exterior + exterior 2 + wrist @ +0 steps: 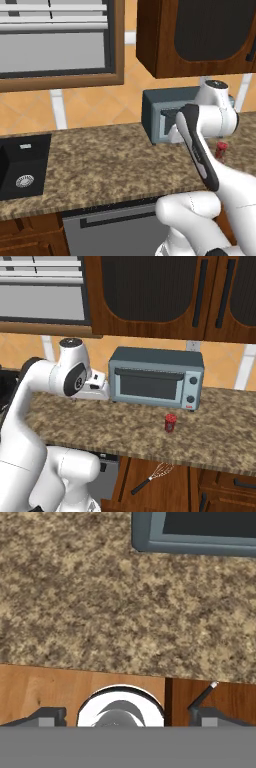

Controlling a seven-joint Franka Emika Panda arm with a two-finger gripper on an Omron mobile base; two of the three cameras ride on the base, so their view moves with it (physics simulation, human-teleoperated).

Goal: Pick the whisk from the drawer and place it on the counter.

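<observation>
The whisk (156, 475) lies in the open drawer (176, 492) below the counter's front edge, wire head up to the right, black handle down to the left. In the hand view a piece of its dark handle (202, 696) crosses the drawer's wood (230, 697). My gripper (131, 717) is open with nothing between its tips, high above the speckled counter (100, 602). My hand (97, 387) hangs just left of the toaster oven, well above and left of the whisk.
A grey-blue toaster oven (156, 378) stands at the back of the counter (100, 160). A small red cup (170, 423) sits in front of it. A black sink (22, 165) lies at the far left. The grey dishwasher front (115, 230) is under the counter.
</observation>
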